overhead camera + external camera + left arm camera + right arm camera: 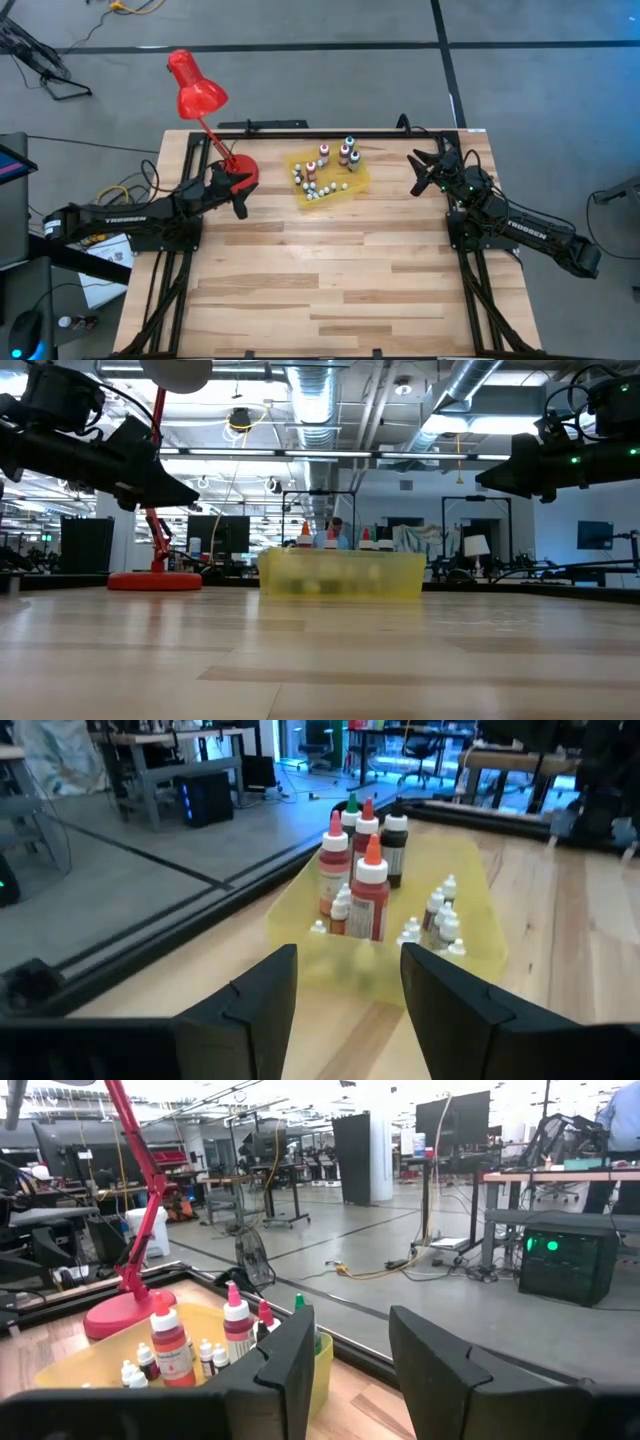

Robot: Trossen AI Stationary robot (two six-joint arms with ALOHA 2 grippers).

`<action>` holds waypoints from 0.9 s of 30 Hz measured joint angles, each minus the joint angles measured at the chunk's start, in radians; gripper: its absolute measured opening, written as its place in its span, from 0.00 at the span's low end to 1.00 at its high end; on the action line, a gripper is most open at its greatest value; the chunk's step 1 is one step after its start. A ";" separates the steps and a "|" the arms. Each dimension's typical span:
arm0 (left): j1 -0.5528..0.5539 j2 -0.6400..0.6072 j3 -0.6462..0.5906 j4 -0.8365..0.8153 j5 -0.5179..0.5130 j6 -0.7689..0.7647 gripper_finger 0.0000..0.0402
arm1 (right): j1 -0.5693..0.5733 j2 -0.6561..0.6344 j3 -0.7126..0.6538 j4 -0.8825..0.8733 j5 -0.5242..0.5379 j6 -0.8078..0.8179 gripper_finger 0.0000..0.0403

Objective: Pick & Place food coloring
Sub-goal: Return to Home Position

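Both arms wait at the sides of the surface with empty tools, and the food coloring sits in the yellow bin.

The left tool [242, 192] hangs above the wooden surface [330, 280] just beside the base of the red lamp [200, 95]. Its fingers are spread and grip nothing, and it points toward the yellow bin [357, 184]. The right tool [418, 172] is raised on the bin's other side, also spread and empty. The food coloring bottles [325, 165] are all in the bin, near the far edge of the surface. Several taller red, orange, green-capped and dark ones stand upright together, with a cluster of tiny white-capped ones beside them. White lettering on each arm reads TROSSEN.
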 joint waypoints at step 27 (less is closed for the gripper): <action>0.000 -0.444 0.008 -0.380 0.060 0.451 0.43 | 0.000 0.000 0.000 0.000 0.000 0.000 0.30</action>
